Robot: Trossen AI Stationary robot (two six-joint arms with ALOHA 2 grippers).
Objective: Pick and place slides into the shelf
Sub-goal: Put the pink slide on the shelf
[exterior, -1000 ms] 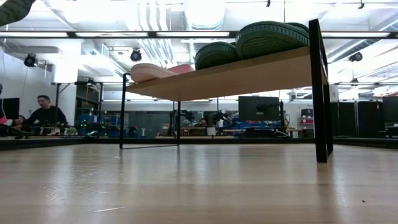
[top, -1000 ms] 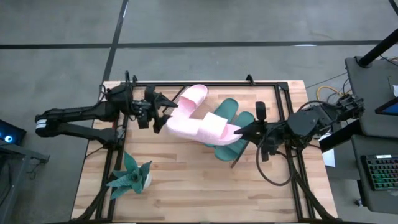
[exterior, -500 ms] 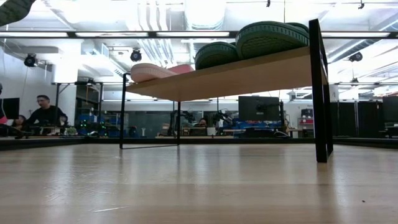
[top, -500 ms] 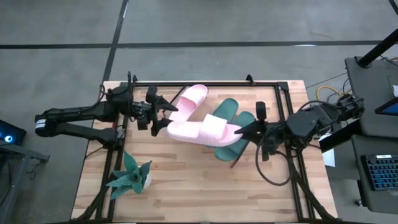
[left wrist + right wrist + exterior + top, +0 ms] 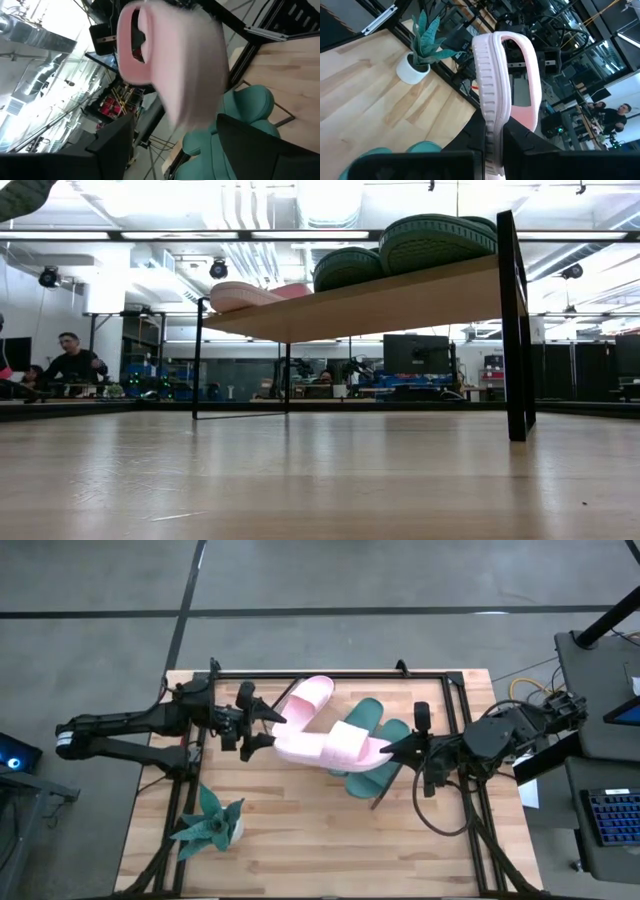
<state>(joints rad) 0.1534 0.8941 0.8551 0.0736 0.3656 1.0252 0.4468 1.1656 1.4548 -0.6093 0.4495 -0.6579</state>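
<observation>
Both my arms are dark, near-black, jointed links. My left arm [image 5: 130, 725] ends at its base in a pale band, with thin black cables running along its links. My right arm [image 5: 500, 735] is bulkier at the wrist; a black cable loops beneath it. Each wrist view shows two flat, matte dark fingers [image 5: 492, 135].

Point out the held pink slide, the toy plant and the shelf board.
held pink slide [image 5: 345, 743]: high view, strap.
toy plant [image 5: 212, 819]: high view, leaves.
shelf board [image 5: 400, 299]: low view, underside.
</observation>
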